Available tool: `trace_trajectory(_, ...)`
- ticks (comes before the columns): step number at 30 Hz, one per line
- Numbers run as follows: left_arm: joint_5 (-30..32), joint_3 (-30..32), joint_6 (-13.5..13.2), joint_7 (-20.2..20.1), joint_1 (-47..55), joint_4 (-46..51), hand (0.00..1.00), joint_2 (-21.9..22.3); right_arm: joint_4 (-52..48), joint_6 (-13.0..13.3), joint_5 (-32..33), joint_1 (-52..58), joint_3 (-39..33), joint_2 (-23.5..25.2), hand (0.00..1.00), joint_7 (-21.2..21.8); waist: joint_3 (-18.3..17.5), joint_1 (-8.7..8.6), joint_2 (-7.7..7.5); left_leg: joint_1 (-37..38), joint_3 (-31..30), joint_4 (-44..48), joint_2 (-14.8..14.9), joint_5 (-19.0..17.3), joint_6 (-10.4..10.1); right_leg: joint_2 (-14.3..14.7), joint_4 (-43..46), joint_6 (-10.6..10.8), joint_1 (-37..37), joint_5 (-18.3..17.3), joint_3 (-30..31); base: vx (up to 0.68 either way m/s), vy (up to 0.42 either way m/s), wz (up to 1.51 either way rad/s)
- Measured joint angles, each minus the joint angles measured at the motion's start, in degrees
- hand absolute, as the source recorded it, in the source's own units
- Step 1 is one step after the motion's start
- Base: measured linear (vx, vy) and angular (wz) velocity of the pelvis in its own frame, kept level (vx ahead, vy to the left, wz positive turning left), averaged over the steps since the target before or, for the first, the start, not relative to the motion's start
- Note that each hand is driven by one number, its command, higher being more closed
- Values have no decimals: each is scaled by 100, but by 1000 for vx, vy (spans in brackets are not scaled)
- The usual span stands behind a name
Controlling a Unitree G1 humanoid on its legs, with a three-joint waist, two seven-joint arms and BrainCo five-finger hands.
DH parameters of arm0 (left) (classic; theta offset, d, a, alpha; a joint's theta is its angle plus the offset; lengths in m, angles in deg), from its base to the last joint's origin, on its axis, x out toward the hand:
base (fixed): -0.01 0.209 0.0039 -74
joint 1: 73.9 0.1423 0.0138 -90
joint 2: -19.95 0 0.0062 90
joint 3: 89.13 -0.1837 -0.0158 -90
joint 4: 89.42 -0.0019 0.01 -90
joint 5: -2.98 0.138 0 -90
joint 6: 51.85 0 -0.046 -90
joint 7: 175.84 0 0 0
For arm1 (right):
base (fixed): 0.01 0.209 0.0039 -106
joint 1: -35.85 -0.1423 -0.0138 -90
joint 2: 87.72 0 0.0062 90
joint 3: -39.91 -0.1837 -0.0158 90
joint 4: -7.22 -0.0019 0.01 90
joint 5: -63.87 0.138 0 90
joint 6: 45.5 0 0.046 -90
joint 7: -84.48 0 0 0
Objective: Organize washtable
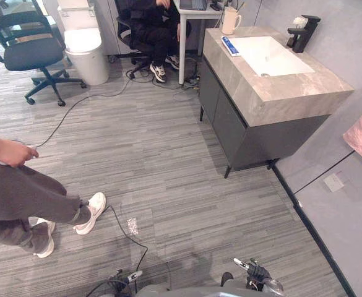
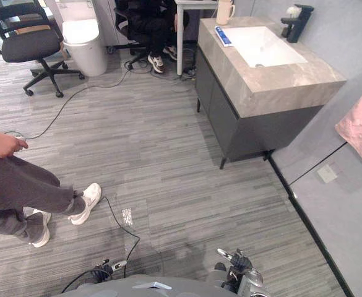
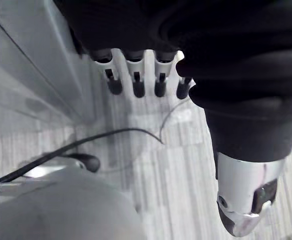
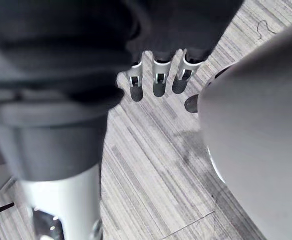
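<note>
washtable [image 1: 286, 93] stands at upper right of the head views. on it, a tube [image 1: 230, 46] lies beside the basin, a cup [image 1: 230, 20] at its far corner. left hand [image 3: 137, 75] and right hand [image 4: 159, 75] hang low, fingers straight and slightly apart, holding nothing.

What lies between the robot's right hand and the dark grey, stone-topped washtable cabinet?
Bare grey plank floor, in the left eye view. The right hand hangs low, apart from the dark grey washtable cabinet, with nothing standing between them.
</note>
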Motion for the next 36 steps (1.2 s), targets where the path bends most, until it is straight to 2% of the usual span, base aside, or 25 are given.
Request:
trace_trajectory(3,99,88,11,-4,4,-189,0,-31,182,-96,-73,-111,-8,-13,0,0,-45,11,-82,112,44,-324,8,201,-45,57,-133,2,-6,-4,45,-59,-100,-12)
trace_trajectory(7,93,377,6,-4,0,-194,0,31,188,-108,-177,-167,-24,-35,0,11,-16,32,-85,436,107,-828,149,437,-119,224,-114,-26,2,-99,154,-46,-125,-16)
trace_trajectory(11,81,523,4,-4,1,-185,0,107,206,-111,-181,-165,-59,-56,0,11,-2,35,-115,467,-40,-967,148,486,-106,190,-81,76,29,-179,14,-17,-30,15)
trace_trajectory(13,81,520,3,-5,-1,-148,0,66,206,-112,-179,-151,-80,-45,0,9,37,34,-200,450,-234,-911,56,463,-73,29,200,177,24,-393,-150,28,47,56)
trace_trajectory(15,78,506,-3,-4,-7,-103,0,-7,202,-109,-167,-112,-152,19,0,6,90,43,-342,380,-521,-668,-162,330,55,-290,664,436,34,-709,-383,58,77,79)
trace_trajectory(16,77,497,-9,-4,-11,-87,0,-25,201,-108,-163,-100,-247,38,0,7,110,49,-386,360,-588,-580,-233,260,103,-407,846,494,51,-762,-457,101,83,79)
trace_trajectory(17,48,469,-36,-130,-25,-46,0,-39,200,-102,-158,-59,-405,34,0,2,170,77,-389,350,-785,-404,-291,82,238,-562,1371,555,-19,-764,-443,84,110,71)
trace_trajectory(18,62,397,-90,-91,-11,64,0,-24,153,-92,-152,-70,-530,135,0,4,221,154,-357,368,-918,-260,-263,-43,278,-587,1992,526,-217,-668,-347,60,118,85)
trace_trajectory(19,90,370,-131,-17,-5,156,0,-12,102,-46,-151,-38,-602,119,0,5,285,152,-298,413,-1110,-114,-146,-150,307,-548,2838,386,-537,-476,-240,10,66,77)
trace_trajectory(20,76,495,-81,-5,-27,183,0,34,90,-41,-113,12,-679,119,0,4,277,174,-291,438,-1253,11,6,-318,364,-309,3304,293,-784,-729,25,8,-13,69)
trace_trajectory(21,67,554,-66,-4,-24,179,0,54,87,-44,-65,11,-690,119,0,4,271,173,-278,438,-1316,59,84,-395,354,-149,3331,235,-857,-915,75,62,-72,46)
trace_trajectory(22,62,650,-51,-1,-24,171,0,82,84,-34,-3,10,-708,121,0,9,267,171,-268,435,-1370,55,188,-460,315,102,3270,185,-1020,-1097,162,124,-141,31)
trace_trajectory(24,67,772,-10,-5,-110,33,0,106,102,1,126,-29,-957,124,0,9,292,128,-227,461,-1552,-51,359,-600,275,540,2640,100,-1425,-1158,159,79,-248,26)
trace_trajectory(25,85,771,26,-7,-188,-7,0,122,99,24,239,-70,-1101,97,0,7,341,82,-154,557,-1622,-196,480,-647,231,730,2066,52,-1629,-1087,156,-23,-256,24)
trace_trajectory(26,85,770,28,-7,-228,-7,0,141,104,21,281,-86,-1177,77,0,1,371,27,-118,644,-1656,-322,547,-658,215,792,1738,21,-1695,-975,154,13,-269,48)
trace_trajectory(27,92,762,27,-9,-315,-8,0,165,110,18,291,-75,-1230,33,0,-3,427,-81,-43,890,-1800,-595,662,-728,235,802,1224,-51,-1794,-510,157,274,-311,64)
trace_trajectory(28,98,746,21,-17,-430,-94,0,262,122,12,293,-22,-1358,-94,0,-6,459,-188,163,1102,-1939,-713,900,-836,256,944,1578,-374,-1729,-525,0,407,-303,65)
trace_trajectory(29,99,738,17,-30,-522,-146,0,328,124,13,288,-21,-1420,-122,0,-6,448,-192,279,1096,-1939,-592,981,-772,140,981,1806,-377,-1789,-774,-82,625,-327,39)
trace_trajectory(30,99,719,-6,-94,-584,-97,0,464,124,21,288,-38,-1554,-125,0,-12,449,-191,277,998,-1905,-133,949,-747,-14,967,2344,-546,-1891,-1160,-81,609,-298,14)
trace_trajectory(31,89,711,-10,-127,-592,-54,0,585,122,7,293,-29,-1651,-111,0,-1,432,-219,304,886,-1903,480,953,-730,-266,1033,2585,-735,-1735,-1505,-168,608,-311,11)
trace_trajectory(32,92,749,-10,-129,-584,-24,0,640,100,7,295,-15,-1648,-62,0,-3,430,-240,309,740,-1897,1022,923,-701,-505,1084,2599,-754,-1590,-1692,-184,501,-243,25)
trace_trajectory(33,77,763,-28,-132,-530,87,0,640,62,19,315,2,-1673,-23,0,4,442,-347,319,45,-1850,2910,775,-367,-1213,1178,2514,-832,-1212,-1943,-282,437,-177,28)
trace_trajectory(34,46,752,-39,-136,-540,181,0,638,86,13,312,-58,-1634,-22,0,-4,487,-321,363,-749,-1763,4968,612,106,-1745,1316,2351,-1004,-758,-2056,-339,428,-159,12)
trace_trajectory(35,-9,757,-35,-137,-518,290,0,639,87,13,313,-69,-1561,-42,0,-13,509,-277,389,-1084,-1653,5813,547,156,-1734,1396,2253,-1066,-529,-2092,-299,399,-106,-31)
trace_trajectory(36,-105,755,-76,-126,-473,489,0,609,85,19,315,-138,-1317,-101,0,-18,570,-137,352,-1651,-1289,6932,432,151,-1715,1478,2053,-1156,-63,-2144,-177,256,-28,-50)
